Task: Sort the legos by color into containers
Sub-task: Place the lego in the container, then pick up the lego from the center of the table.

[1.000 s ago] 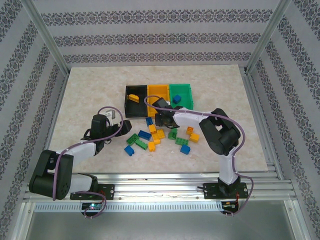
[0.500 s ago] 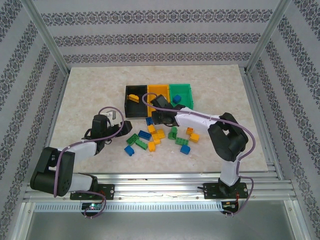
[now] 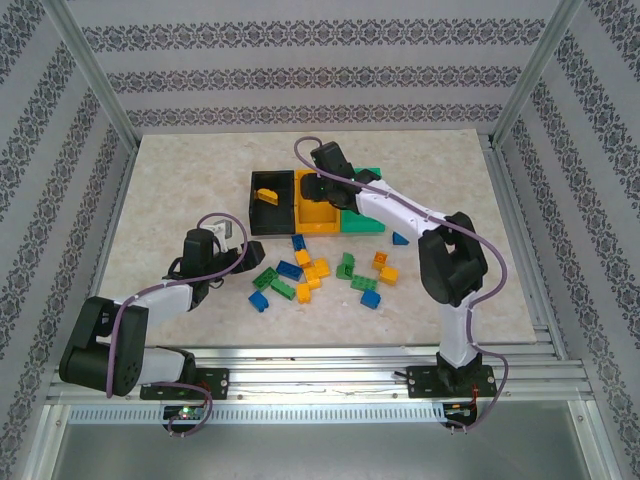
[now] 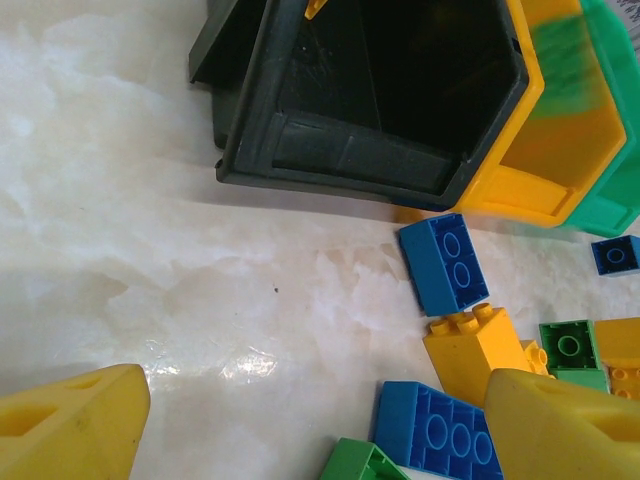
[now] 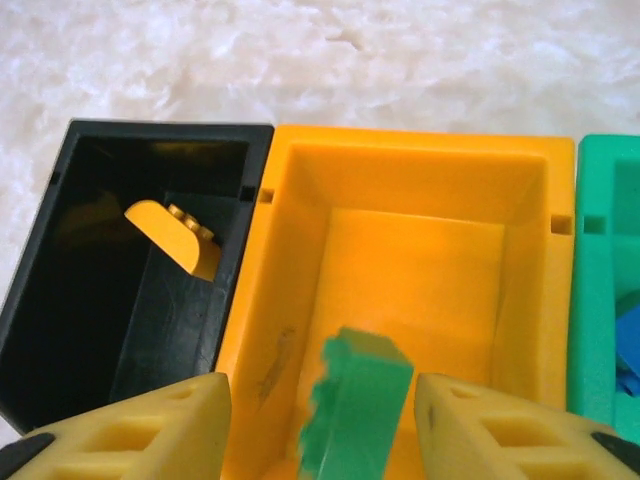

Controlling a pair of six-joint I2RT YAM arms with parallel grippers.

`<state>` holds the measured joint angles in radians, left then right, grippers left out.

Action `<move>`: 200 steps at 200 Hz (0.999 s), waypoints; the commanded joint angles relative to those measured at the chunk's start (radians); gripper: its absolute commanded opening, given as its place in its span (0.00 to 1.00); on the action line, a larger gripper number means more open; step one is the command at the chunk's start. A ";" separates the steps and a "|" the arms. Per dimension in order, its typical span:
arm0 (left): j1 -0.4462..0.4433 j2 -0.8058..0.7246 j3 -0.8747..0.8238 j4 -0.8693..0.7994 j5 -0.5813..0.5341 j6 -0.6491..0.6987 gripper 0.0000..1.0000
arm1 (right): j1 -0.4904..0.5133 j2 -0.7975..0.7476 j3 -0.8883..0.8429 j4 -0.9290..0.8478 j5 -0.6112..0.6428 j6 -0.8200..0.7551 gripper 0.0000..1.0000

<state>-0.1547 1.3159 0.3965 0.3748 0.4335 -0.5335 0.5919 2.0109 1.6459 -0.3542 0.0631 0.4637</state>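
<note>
Marbled table (image 3: 180, 170), legos (image 3: 320, 268) scattered; patterned walls (image 3: 300, 40).

- The walls (image 3: 320, 60) on three sides are pale wallpapered panels with horizontal bands of a dark floral, damask-type pattern.
- Slim aluminium posts (image 3: 95, 75) run up the back corners, slanting outward in the overhead shot.
- The table top (image 3: 450, 170) is a beige marble-look slab with cloudy white veining, pretty glossy.
- The near edge has ribbed aluminium rails (image 3: 320, 365), then a flat grey metal panel (image 3: 320, 450) below.
- The light's soft and even, with just a faint sheen (image 4: 240, 365) on the marble up close.
</note>
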 commanded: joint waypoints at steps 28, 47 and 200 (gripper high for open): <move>0.012 0.019 0.013 0.041 0.043 -0.029 0.87 | 0.025 -0.133 -0.202 -0.033 0.019 -0.019 0.53; 0.013 0.015 0.011 0.039 0.042 -0.031 0.87 | 0.027 -0.212 -0.350 -0.027 0.027 0.005 0.53; 0.012 0.034 0.011 0.055 0.053 -0.039 0.87 | 0.090 -0.133 -0.473 -0.058 -0.009 0.092 0.32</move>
<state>-0.1547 1.3514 0.3965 0.3939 0.4725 -0.5667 0.6579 1.8561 1.1236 -0.4088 0.0826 0.5465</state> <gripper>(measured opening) 0.870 0.359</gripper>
